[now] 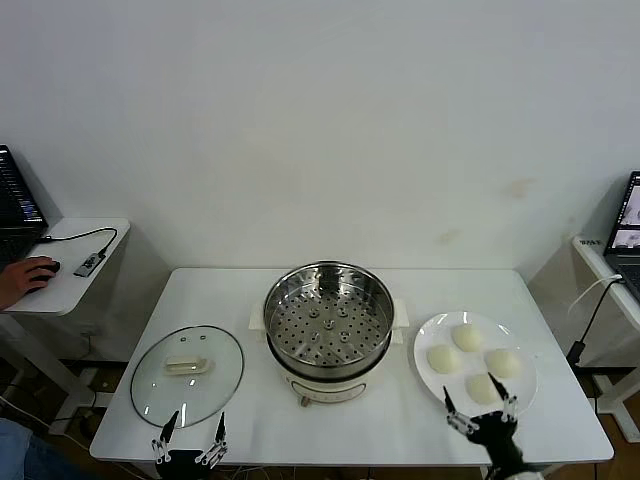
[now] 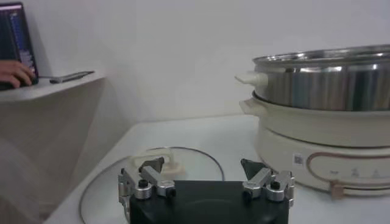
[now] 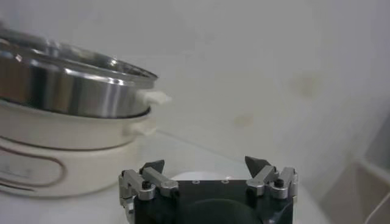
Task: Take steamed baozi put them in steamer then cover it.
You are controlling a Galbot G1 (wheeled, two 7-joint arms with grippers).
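The steamer, a shiny steel pot with a perforated tray on a white base, stands uncovered at the table's middle. Several cream-white baozi lie on a white plate to its right. My right gripper hovers open at the plate's near edge, high above the nearest bun, holding nothing. In the right wrist view this gripper spreads wide with the steamer off to one side. My left gripper is open over the near rim of the glass lid. The left wrist view shows that gripper empty, the lid and steamer beyond.
The white table ends just behind both grippers. A side desk at the left carries a laptop, and a person's hand rests on a mouse there. Another desk with a laptop and cables stands at the right.
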